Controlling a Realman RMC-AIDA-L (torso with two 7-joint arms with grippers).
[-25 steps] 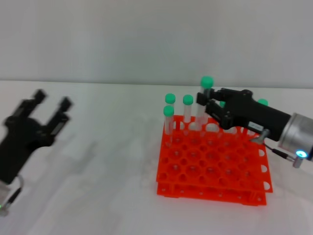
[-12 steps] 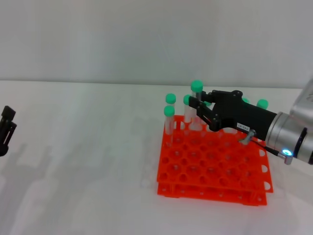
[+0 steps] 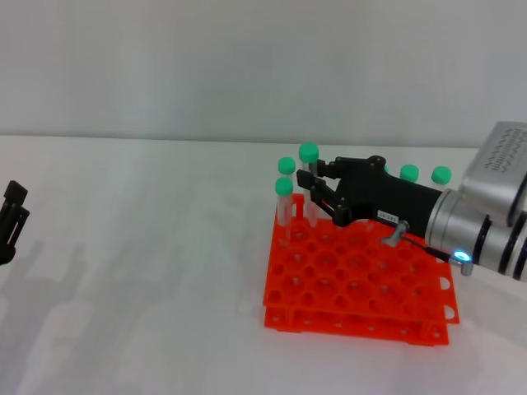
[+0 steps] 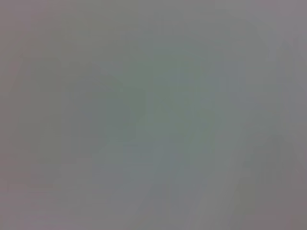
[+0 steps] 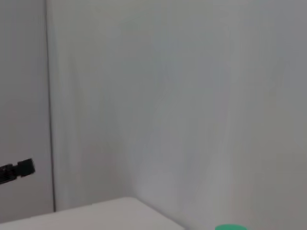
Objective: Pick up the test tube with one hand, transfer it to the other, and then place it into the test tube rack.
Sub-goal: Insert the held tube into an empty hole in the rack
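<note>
My right gripper (image 3: pixel 312 186), black with a small white label, is shut on the test tube (image 3: pixel 310 169), a clear tube with a green cap. It holds the tube upright over the back left corner of the orange test tube rack (image 3: pixel 354 284). The tube's lower end reaches the rack's back row; I cannot tell whether it is inside a hole. The green cap also shows at the edge of the right wrist view (image 5: pixel 231 227). My left gripper (image 3: pixel 10 216) is at the far left edge of the head view, away from the rack. The left wrist view shows only blank grey.
Two green-capped tubes (image 3: pixel 285 197) stand in the rack's back left corner beside the held tube. Two more green caps (image 3: pixel 409 173) show behind my right arm at the back right. The white table (image 3: pixel 148 280) spreads left of the rack, with a pale wall behind.
My right gripper has carried the tube leftward and lower, along the rack's back row to its left corner. My left arm has drawn back to the left edge.
</note>
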